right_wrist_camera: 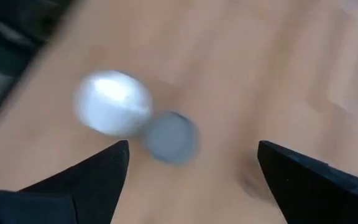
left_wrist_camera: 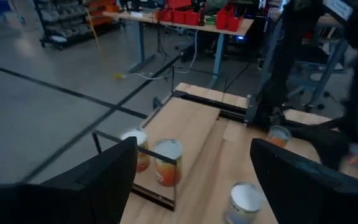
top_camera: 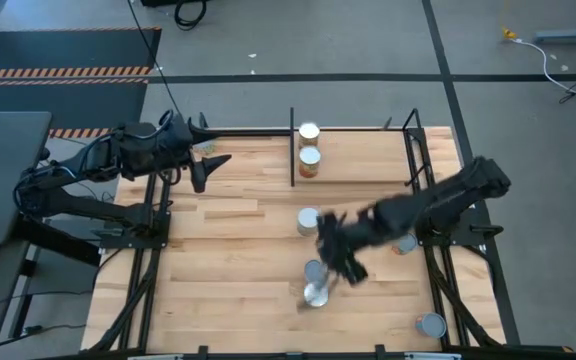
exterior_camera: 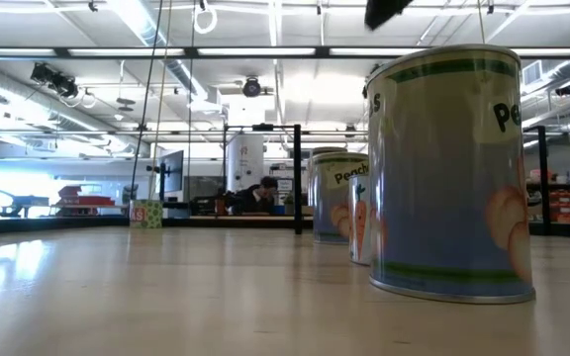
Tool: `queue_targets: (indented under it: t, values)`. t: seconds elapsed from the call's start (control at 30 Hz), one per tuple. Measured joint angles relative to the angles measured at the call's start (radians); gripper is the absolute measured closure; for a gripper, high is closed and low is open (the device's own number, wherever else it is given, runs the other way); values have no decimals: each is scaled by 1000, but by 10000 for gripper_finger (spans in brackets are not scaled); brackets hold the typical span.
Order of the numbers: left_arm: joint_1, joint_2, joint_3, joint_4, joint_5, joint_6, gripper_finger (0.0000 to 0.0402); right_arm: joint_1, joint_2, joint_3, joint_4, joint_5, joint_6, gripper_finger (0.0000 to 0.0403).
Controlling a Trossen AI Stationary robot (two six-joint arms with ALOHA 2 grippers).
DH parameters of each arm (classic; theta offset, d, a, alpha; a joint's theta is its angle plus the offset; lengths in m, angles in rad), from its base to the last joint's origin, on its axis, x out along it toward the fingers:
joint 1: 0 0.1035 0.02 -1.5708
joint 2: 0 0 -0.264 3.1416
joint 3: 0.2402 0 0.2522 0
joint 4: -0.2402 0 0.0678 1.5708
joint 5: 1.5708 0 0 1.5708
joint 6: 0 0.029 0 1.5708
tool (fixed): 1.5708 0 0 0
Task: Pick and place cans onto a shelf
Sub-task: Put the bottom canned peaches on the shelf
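Peaches can (exterior_camera: 453,168) fills the right of the low view, closest to us, as two arms work over a wooden worktop (top_camera: 238,260).

From above we see the right pincer (top_camera: 340,262) at lower centre of the frame, fingers spread wide and empty, over two cans (top_camera: 315,283) standing just beside each other. Another can (top_camera: 308,221) stands near centre. Two cans (top_camera: 309,148) sit at upper centre, on the shelf (top_camera: 353,150) between black posts. We see the left pincer (top_camera: 208,153) at upper left, also wide open and holding nothing.
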Motion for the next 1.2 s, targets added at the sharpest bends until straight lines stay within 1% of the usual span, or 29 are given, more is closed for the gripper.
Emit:
queue_targets:
  t: [0.13,0.2,0.27,0.37,0.5,0.6,0.73,0.83,0.97,1.07,1.2]
  values:
    - [0,0,0,-16,54,-48,84,94,87,0,104,-51,46,18]
    - [-4,-1,0,-20,102,-74,84,119,129,0,127,-63,67,7]
    - [-19,-1,0,-28,135,-108,84,130,168,3,136,-83,82,6]
    - [-58,-9,-1,-67,140,-134,84,125,230,43,124,-114,105,6]
    - [-109,-23,-1,-112,136,-167,84,103,285,99,120,-116,80,4]
    - [-147,-27,-1,-142,134,-193,84,87,322,106,104,-128,60,3]
    - [-197,-28,-1,-153,133,-209,84,82,364,108,72,-143,-9,3]
    - [-226,-28,-1,-153,133,-212,84,82,391,108,64,-132,-8,4]
    - [-251,-27,-1,-153,133,-235,84,82,394,109,80,-125,-11,13]
    - [-272,-27,-1,-152,133,-235,84,83,404,109,74,-127,-11,32]
    - [-316,-27,-1,-104,185,-235,84,86,405,102,78,-132,4,64]
